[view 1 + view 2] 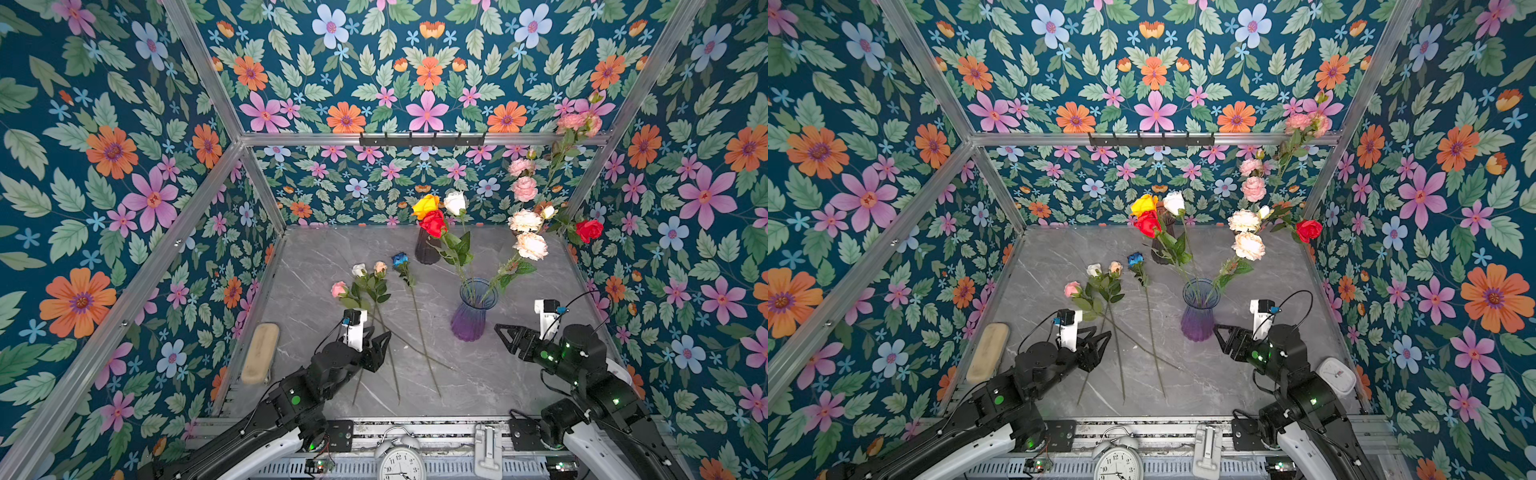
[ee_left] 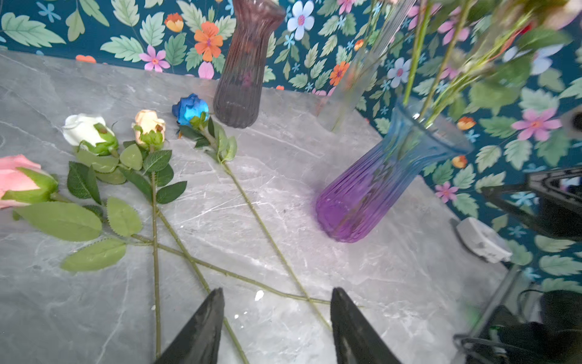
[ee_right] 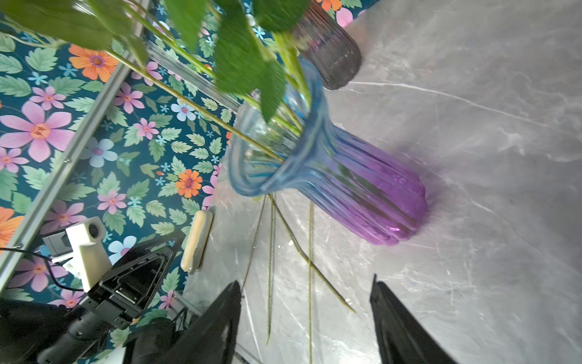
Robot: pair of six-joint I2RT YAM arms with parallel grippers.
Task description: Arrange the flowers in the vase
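Note:
The blue-to-purple glass vase (image 1: 473,311) (image 2: 378,176) (image 3: 346,176) stands right of centre, holding several flowers: yellow (image 1: 426,205), red (image 1: 432,223) and white (image 1: 455,202) roses, pale ruffled blooms (image 1: 530,245) and another red rose (image 1: 589,230). Pink (image 1: 338,289), white (image 1: 358,270), peach (image 1: 380,267) and blue (image 1: 400,259) roses lie on the table left of the vase, their stems crossing. My left gripper (image 1: 384,347) (image 2: 277,293) hovers open and empty over those stems. The right gripper (image 1: 503,338) (image 3: 307,283), also open and empty, sits just right of the vase's base.
A dark ribbed vase (image 1: 427,251) stands behind the blue one. A tan oblong pad (image 1: 259,353) lies at the table's left edge. An alarm clock (image 1: 401,461) and a white clip (image 1: 488,451) sit on the front rail, a white clock (image 1: 1335,374) at right.

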